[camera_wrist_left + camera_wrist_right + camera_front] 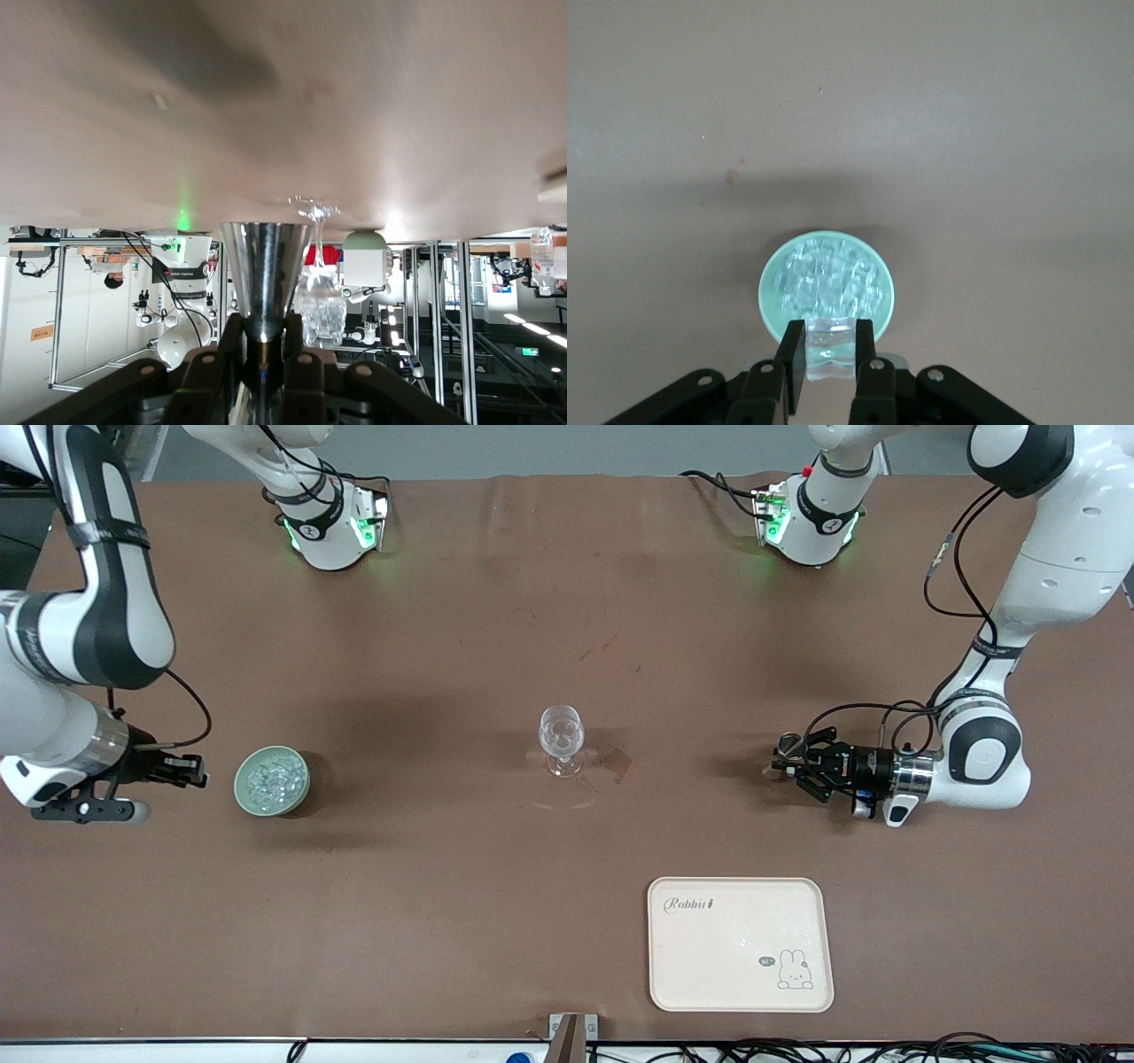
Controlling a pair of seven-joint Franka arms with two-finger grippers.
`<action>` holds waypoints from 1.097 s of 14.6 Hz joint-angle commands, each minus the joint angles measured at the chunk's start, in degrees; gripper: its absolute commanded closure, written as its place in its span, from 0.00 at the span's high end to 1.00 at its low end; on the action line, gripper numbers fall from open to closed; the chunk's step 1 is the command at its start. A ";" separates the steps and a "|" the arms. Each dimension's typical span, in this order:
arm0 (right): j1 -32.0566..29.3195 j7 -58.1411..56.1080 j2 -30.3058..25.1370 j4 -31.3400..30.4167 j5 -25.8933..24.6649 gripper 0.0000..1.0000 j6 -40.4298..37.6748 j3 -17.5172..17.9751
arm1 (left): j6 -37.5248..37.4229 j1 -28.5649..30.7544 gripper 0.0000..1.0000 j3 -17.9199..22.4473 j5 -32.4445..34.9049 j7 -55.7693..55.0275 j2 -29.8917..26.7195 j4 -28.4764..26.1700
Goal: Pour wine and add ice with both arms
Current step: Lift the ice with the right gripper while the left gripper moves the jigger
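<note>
A pale green bowl (241, 784) (767, 297) full of ice (271, 779) (828, 276) sits toward the right arm's end of the table. My right gripper (188, 767) (828, 335) hangs well above the bowl and off to its side, shut on one clear ice lump (831, 359). A clear stemmed glass (561, 737) (321, 310) stands mid-table. My left gripper (784, 766) (264, 329) lies low and level toward the left arm's end, pointing at the glass. It is shut on a shiny metal cone-shaped cup (266, 266). Wine is out of view.
A cream tray (740, 948) with a rabbit print lies nearer the front camera than the left gripper. A damp stain (613, 766) marks the brown cloth beside the glass. Both robot bases (332, 527) (806, 522) stand along the table's back edge.
</note>
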 commanded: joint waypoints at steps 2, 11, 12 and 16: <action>0.49 3.84 -0.91 9.83 0.94 0.10 -12.36 0.54 | 1.02 -0.36 0.01 -3.47 -2.87 -5.89 -5.28 -1.34; 4.00 4.47 -7.92 12.32 1.03 0.10 -20.55 0.80 | 16.82 -0.45 0.01 -19.02 -3.40 -20.39 -10.21 -1.69; 4.09 4.38 -9.85 10.75 1.03 0.10 -20.47 0.89 | 18.93 -0.45 0.01 -20.69 -3.40 -21.28 -10.30 -1.78; 4.27 4.29 -14.44 7.49 1.03 0.10 -21.34 0.89 | 27.02 -2.55 0.01 -24.92 -2.79 -27.25 -11.43 -1.96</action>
